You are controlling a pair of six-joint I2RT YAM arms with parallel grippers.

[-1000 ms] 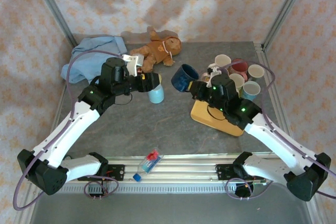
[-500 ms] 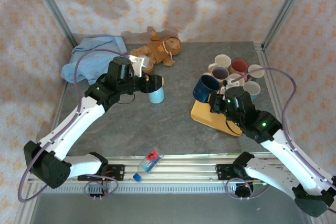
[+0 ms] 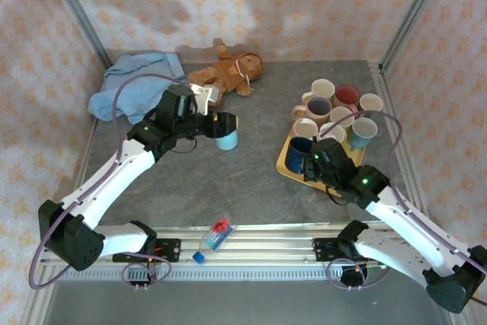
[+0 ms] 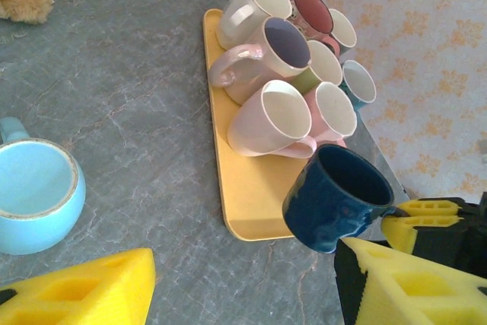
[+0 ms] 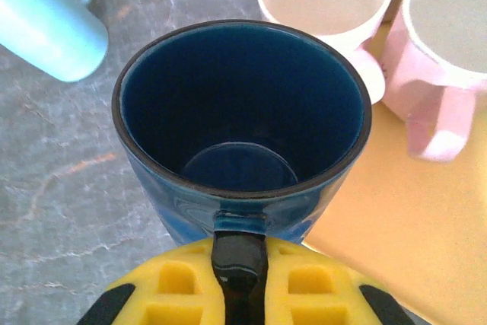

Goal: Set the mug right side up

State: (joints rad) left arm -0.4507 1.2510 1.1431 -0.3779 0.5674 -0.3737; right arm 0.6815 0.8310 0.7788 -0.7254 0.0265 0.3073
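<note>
Right claw [image 5: 240,255] pinches the navy mug [image 5: 242,112] by its handle, mouth up, straight ahead of the pads. Base hidden, so is it touching the yellow tray [image 5: 411,218]? Can't tell. Left claw [image 4: 243,283] spread, fingertips cut off.

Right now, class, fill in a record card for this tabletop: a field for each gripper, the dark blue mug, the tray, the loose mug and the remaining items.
Right gripper: shut on the handle of the dark blue mug
Dark blue mug: mouth up, at the near corner of the yellow tray; contact with it unclear
Yellow tray: carries upright mugs
Left gripper: open, close to the light blue mug
Light blue mug: upside down on the table, left of the tray
Other items: plush doll and blue cloth far side, small bottle near edge
</note>
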